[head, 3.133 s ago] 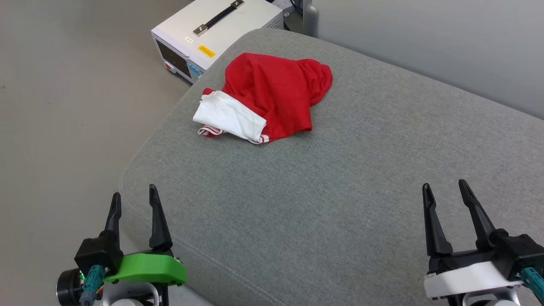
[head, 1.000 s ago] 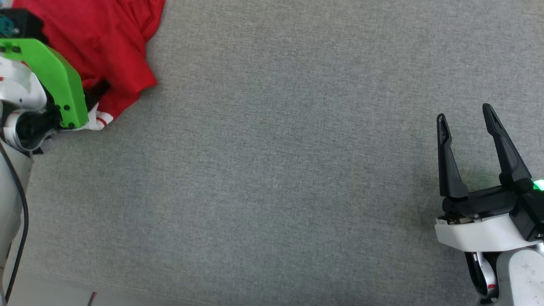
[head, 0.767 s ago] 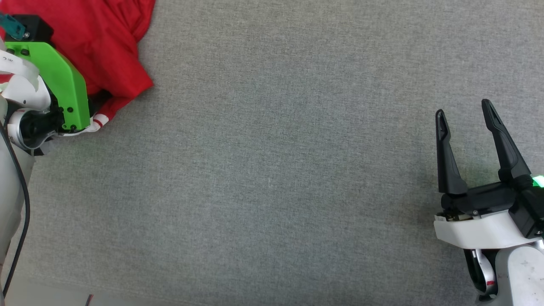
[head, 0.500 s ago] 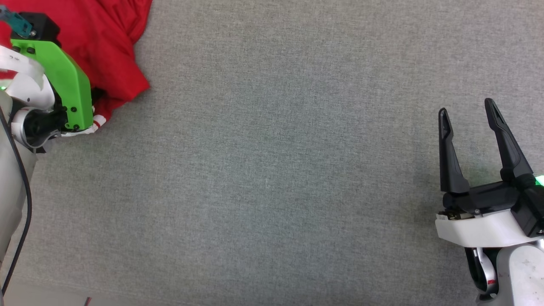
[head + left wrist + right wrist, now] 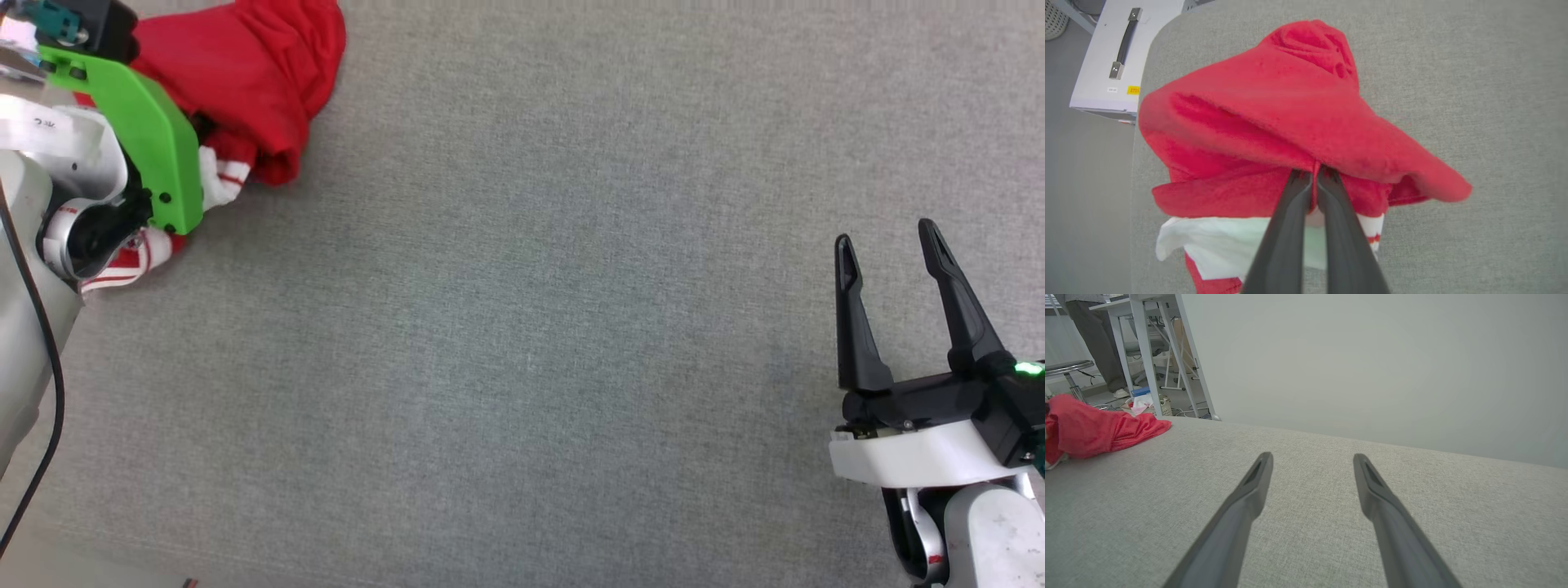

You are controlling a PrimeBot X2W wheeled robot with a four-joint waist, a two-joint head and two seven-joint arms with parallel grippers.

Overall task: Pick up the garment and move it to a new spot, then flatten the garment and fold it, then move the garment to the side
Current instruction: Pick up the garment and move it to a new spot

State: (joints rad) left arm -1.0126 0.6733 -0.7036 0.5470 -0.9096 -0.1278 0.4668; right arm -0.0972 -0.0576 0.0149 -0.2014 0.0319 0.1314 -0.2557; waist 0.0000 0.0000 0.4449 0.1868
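Pinching a fold of the red garment (image 5: 1274, 122) near a left corner of the grey bench (image 5: 522, 343), the left gripper (image 5: 1314, 174) is clamped tight; the right gripper (image 5: 886, 234) gapes empty, well apart.

From my station the shirt (image 5: 1274, 118) reads as soft, matt red cloth with a slightly fuzzy nap. Its sleeve (image 5: 1220, 241) is smoother white cloth with ribbed striped trim. The cushion (image 5: 531, 327) is coarse grey woven cloth, matt all over. I take the left pincer (image 5: 1314, 175) and right pincer (image 5: 886, 234) for dark matt plastic. The left cover (image 5: 143, 139) is smooth green plastic, and the right shell (image 5: 914, 453) is smooth white plastic with a faint sheen.
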